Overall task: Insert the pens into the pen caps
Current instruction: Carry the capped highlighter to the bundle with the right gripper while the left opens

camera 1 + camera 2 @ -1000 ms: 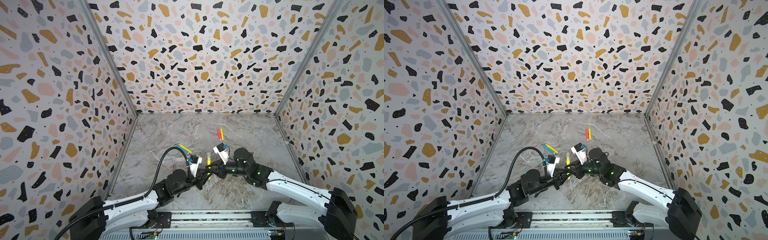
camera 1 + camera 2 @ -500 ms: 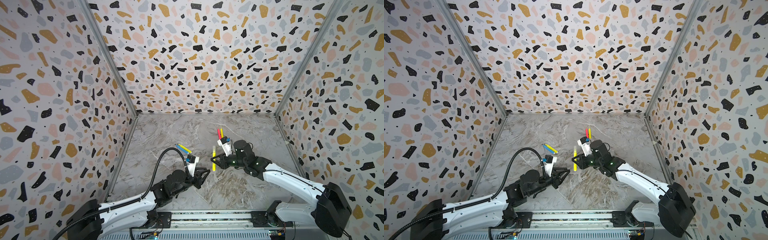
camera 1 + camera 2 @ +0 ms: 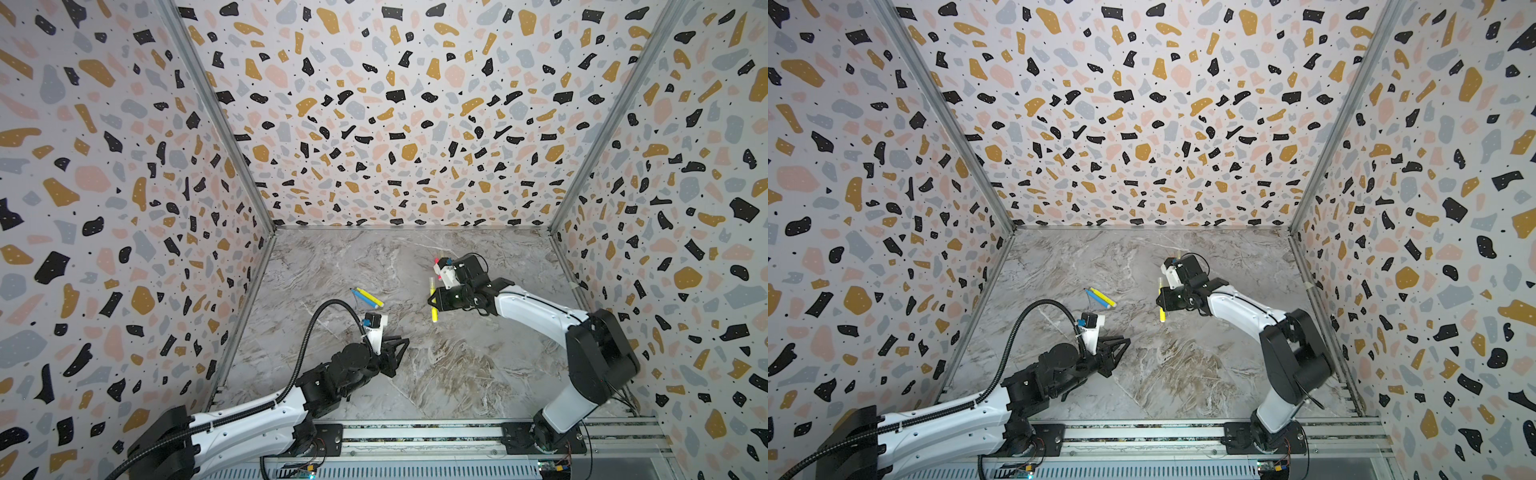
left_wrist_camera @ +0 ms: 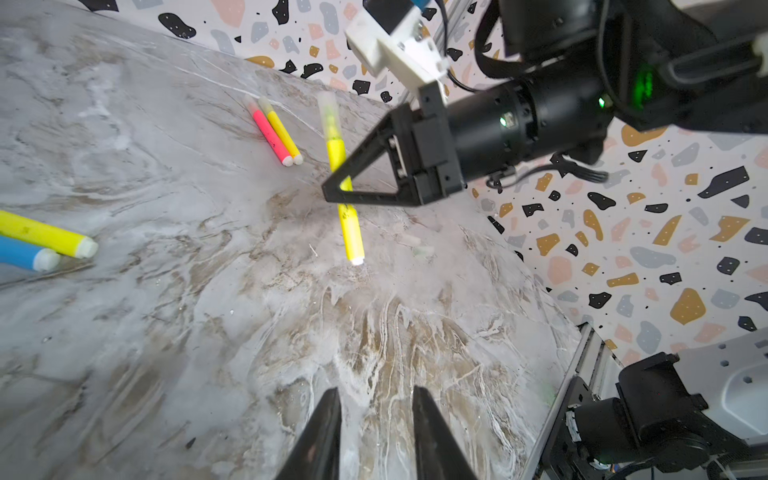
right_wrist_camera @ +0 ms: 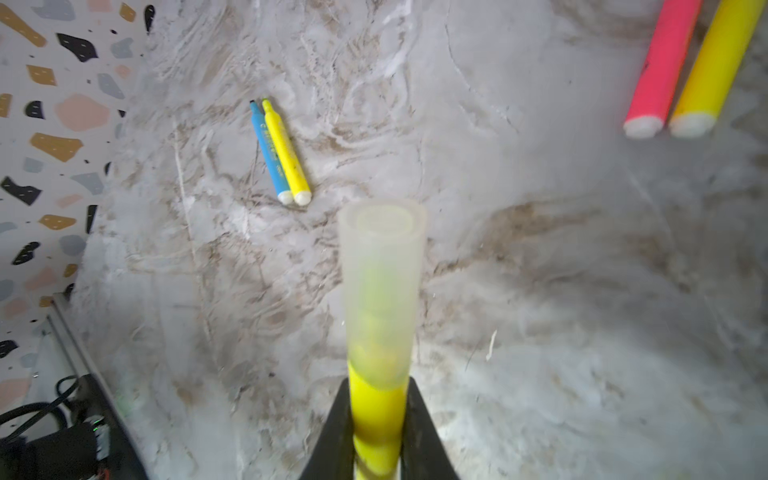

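**Top views.** The marble table [image 3: 457, 374] is walled on the left, far and right edges, and a rail runs along its near edge. The right gripper [image 3: 432, 300] is near the table's middle, closed on the held yellow pen [image 3: 434, 312], which crosses its fingers. The left gripper [image 3: 401, 347] is nearer the near edge and left of the middle, well apart from the right one, with bare marble between them. The blue pen [image 3: 360, 296] and the loose yellow pen [image 3: 370, 297] lie touching side by side, left of the middle, clear of the left wall. Both top views agree; the far pair is mostly hidden behind the right wrist.

**Left wrist view.** The left gripper [image 4: 376, 432] has its jaws a narrow way apart with nothing between them, and open table ahead. The right gripper [image 4: 332, 193] clamps the held yellow pen [image 4: 352, 232] at mid-length, with the clear cap [image 4: 328, 112] on its upper end. Whether the lower end touches the marble cannot be told. Toward the far edge the pink pen [image 4: 268, 133] and the far yellow pen [image 4: 282, 133] lie side by side, both capped.

**Right wrist view.** The clear cap [image 5: 380, 282] sits over the tip of the held yellow pen [image 5: 376, 432] between the closed fingers [image 5: 340, 432]. The blue pen [image 5: 268, 153] and the loose yellow pen [image 5: 286, 153] show bare tips. There is free marble all around them
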Action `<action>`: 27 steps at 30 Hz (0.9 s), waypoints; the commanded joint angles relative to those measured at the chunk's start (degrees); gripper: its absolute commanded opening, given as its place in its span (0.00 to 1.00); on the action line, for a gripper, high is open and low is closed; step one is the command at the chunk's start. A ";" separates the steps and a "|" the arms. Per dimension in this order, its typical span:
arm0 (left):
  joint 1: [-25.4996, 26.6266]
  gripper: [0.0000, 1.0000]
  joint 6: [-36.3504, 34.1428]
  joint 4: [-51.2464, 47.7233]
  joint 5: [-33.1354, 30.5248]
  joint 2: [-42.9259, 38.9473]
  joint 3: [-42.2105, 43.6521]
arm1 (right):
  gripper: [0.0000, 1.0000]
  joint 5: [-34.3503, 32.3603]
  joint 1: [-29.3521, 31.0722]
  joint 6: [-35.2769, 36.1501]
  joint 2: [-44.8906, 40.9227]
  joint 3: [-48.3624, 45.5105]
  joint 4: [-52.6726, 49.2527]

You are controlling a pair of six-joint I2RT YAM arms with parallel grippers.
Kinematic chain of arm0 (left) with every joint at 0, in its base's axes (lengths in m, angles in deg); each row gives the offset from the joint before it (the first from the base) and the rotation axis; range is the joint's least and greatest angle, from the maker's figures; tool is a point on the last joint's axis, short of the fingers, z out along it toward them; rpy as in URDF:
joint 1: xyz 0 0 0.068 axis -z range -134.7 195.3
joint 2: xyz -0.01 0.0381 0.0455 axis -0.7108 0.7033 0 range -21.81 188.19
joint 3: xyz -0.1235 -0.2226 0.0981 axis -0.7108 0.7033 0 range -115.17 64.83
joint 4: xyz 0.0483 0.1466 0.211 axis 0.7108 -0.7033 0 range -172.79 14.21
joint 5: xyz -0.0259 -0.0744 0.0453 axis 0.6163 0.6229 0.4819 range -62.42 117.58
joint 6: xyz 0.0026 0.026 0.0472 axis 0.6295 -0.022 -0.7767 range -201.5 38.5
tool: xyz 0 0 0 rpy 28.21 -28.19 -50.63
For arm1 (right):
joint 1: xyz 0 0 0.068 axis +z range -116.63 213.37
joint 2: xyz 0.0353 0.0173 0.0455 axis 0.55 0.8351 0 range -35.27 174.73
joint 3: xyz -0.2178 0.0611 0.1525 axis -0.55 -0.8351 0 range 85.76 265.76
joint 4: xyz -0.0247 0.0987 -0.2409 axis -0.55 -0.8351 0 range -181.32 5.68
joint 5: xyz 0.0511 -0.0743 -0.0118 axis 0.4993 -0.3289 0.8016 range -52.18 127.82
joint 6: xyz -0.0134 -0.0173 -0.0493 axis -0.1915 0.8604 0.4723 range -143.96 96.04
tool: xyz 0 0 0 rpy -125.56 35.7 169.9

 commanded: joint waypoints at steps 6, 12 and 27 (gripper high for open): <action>0.09 0.30 0.45 -2.28 -2.94 -4.93 0.97 | 0.06 -8.18 -0.83 6.27 18.89 26.21 -15.17; 0.09 0.30 0.71 -4.30 -3.72 -7.84 1.50 | 0.07 -10.85 -1.35 6.93 30.36 43.90 -22.66; 0.09 0.30 1.17 -8.14 -5.86 -12.68 2.98 | 0.12 -17.19 -3.82 7.42 45.32 63.88 -30.28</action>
